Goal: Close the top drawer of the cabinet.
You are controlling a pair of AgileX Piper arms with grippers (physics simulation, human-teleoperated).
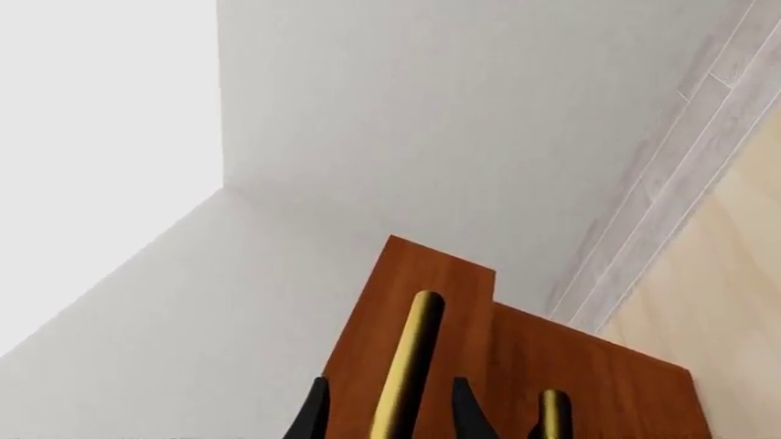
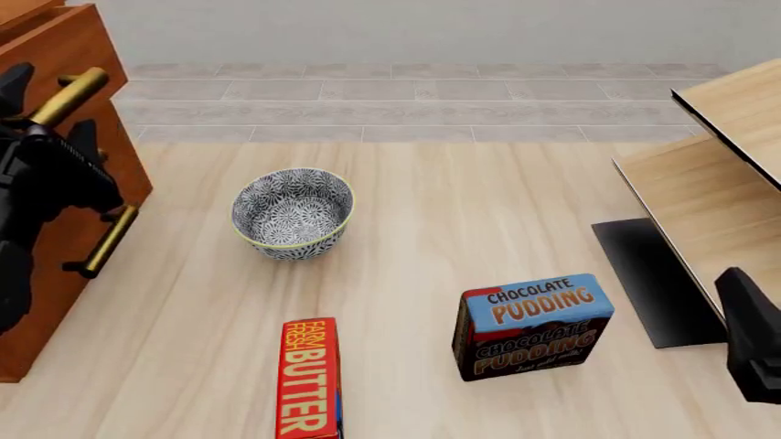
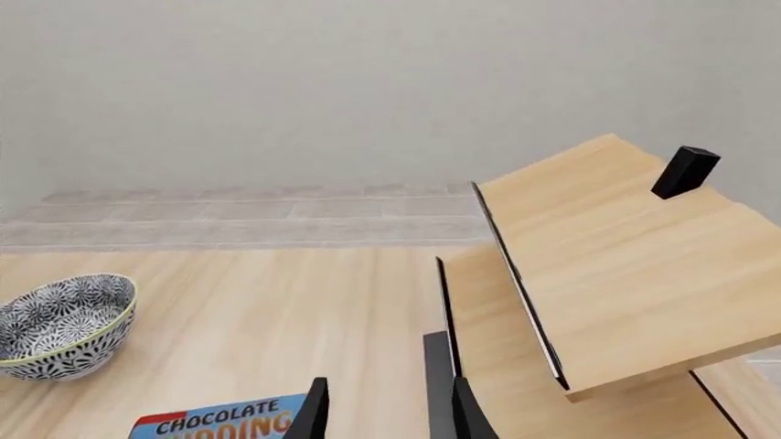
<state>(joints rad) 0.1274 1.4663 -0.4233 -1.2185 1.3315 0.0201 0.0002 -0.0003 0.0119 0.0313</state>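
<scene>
The reddish-brown cabinet point(image 2: 49, 306) stands at the table's left edge. Its top drawer point(image 1: 366, 347) stands a little forward of the drawer front below point(image 1: 598, 375). The drawer's brass bar handle point(image 2: 69, 94) runs between the fingers of my left gripper point(image 1: 390, 416), which is open and straddles the bar without clamping it. The left arm hides much of the cabinet front in the front view. A lower brass handle point(image 2: 108, 240) shows beneath it. My right gripper point(image 3: 384, 412) is open and empty at the near right, far from the cabinet.
A patterned bowl point(image 2: 293, 212) sits right of the cabinet. A butter box point(image 2: 307, 380) and a chocolate pudding box point(image 2: 533, 325) lie nearer the front. Pale light-wood furniture point(image 2: 720, 183) with a black base point(image 2: 653, 274) fills the right side.
</scene>
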